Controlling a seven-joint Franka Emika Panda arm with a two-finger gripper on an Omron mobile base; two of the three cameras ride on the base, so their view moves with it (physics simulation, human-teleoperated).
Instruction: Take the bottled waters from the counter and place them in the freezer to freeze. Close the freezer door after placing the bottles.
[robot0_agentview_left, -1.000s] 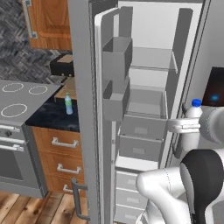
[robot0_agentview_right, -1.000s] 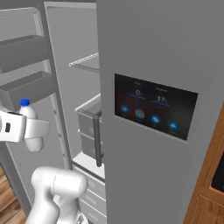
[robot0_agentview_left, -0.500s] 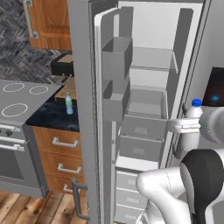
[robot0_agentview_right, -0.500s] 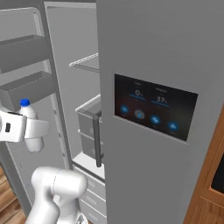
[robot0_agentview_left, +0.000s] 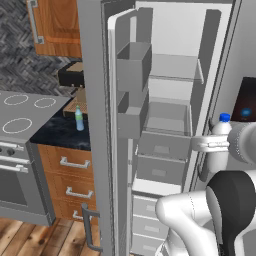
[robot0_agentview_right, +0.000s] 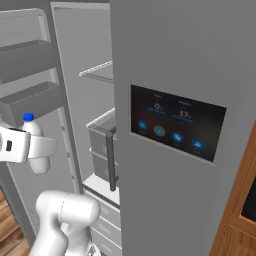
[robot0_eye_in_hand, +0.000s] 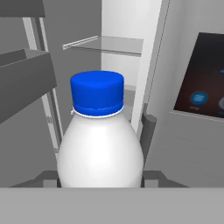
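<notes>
Gripper (robot0_eye_in_hand: 100, 179) clamped around white blue-capped bottle (robot0_eye_in_hand: 100, 144) — upright, before the open freezer (robot0_agentview_left: 170, 100)

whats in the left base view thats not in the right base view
Left base view: the green-capped bottle standing upright on the black counter, the stovetop, the wooden drawers and the freezer door's inner bins.

Right base view: the other door's dark blue-lit panel seen face on.

Both: the open freezer and the gripper holding the white blue-capped bottle upright at the freezer opening, not yet set down.
</notes>
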